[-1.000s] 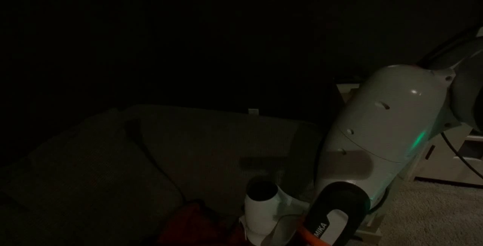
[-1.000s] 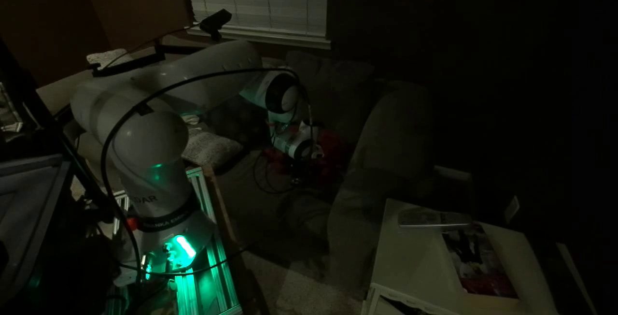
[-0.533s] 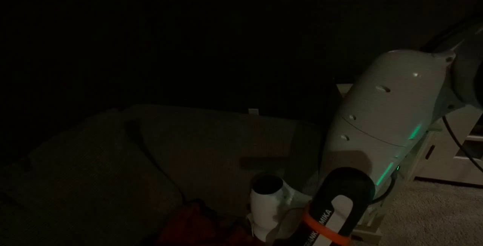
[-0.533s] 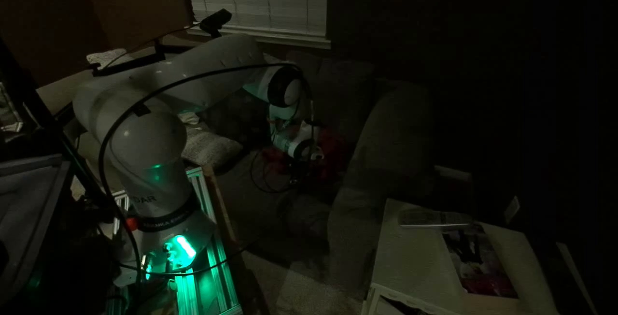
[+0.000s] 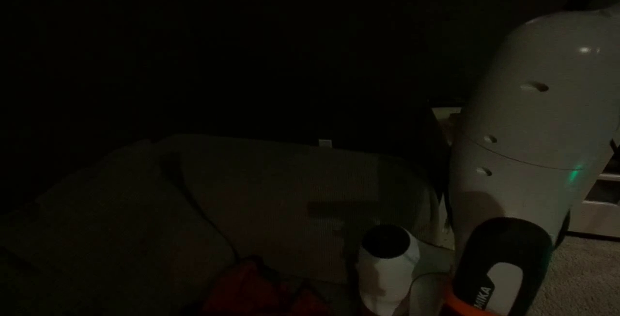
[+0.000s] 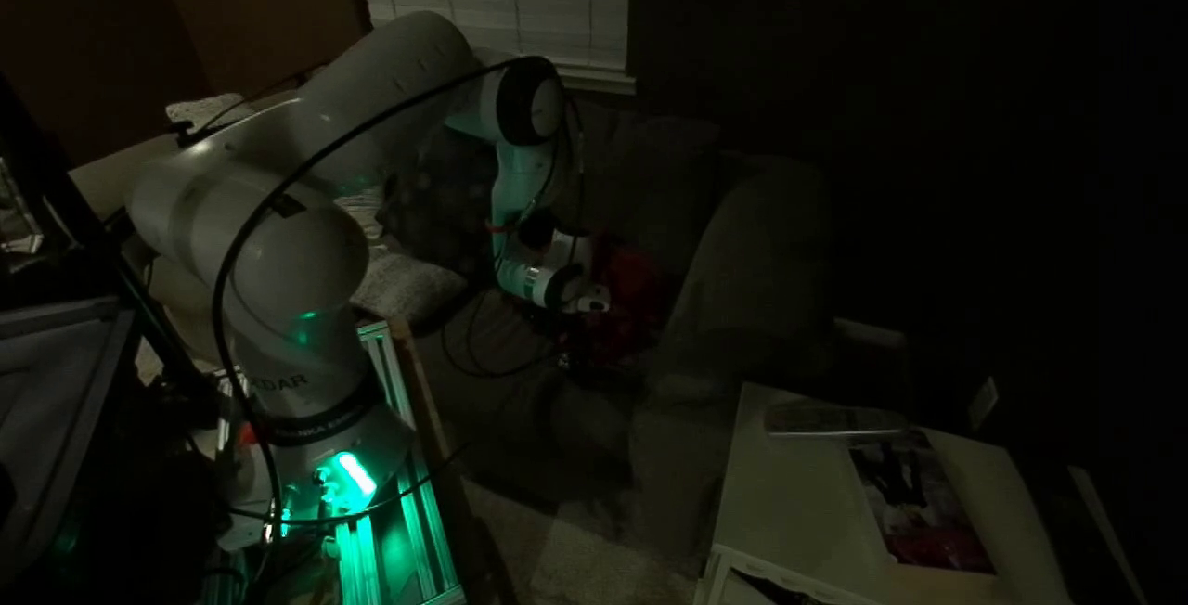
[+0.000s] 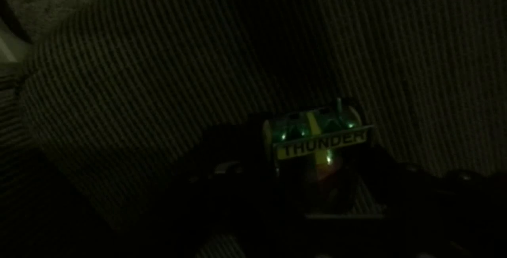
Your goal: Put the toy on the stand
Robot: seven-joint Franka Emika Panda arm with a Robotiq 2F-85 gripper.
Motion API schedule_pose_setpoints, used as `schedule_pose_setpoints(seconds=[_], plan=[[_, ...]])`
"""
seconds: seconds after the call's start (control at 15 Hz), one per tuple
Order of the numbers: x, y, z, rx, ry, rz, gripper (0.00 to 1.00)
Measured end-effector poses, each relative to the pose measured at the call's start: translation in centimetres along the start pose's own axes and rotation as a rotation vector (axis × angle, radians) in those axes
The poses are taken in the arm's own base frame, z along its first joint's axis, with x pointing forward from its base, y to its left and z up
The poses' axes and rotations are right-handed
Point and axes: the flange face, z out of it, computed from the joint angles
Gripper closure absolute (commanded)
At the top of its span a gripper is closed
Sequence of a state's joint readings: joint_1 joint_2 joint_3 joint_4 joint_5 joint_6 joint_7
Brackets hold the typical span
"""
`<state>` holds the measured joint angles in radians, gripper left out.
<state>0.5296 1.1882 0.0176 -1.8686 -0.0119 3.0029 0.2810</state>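
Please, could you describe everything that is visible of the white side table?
In an exterior view, the white side table stands beside the sofa's arm; whether they touch is unclear. Its flat top looks smooth, perhaps painted wood. A dark opening shows in its side; the lower part is out of the picture. A remote-like object and a picture-covered item, perhaps a magazine, lie on top. The robot arm is apart from it.

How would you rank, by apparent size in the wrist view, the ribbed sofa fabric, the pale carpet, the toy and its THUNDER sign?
1. Ribbed sofa fabric
2. Toy and pale carpet: not ranked; the toy's lower part fades into darkness, and it seems nearer the camera
3. THUNDER sign, part of the toy
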Motion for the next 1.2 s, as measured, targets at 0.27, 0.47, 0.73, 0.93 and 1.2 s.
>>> schedule_pose_setpoints(seconds=[0.27,0.47,0.73,0.93,1.2], plan=[[-2.0,-1.0,-3.6,0.010,0.195,0.077,0.61],[-4.7,-0.9,-6.8,-0.014,0.292,0.137,0.61],[-8.1,1.0,-11.3,-0.030,0.398,0.234,0.36],[-7.8,0.9,-11.0,-0.027,0.397,0.231,0.61],[-6.7,2.3,-12.1,-0.009,0.451,0.304,0.61]])
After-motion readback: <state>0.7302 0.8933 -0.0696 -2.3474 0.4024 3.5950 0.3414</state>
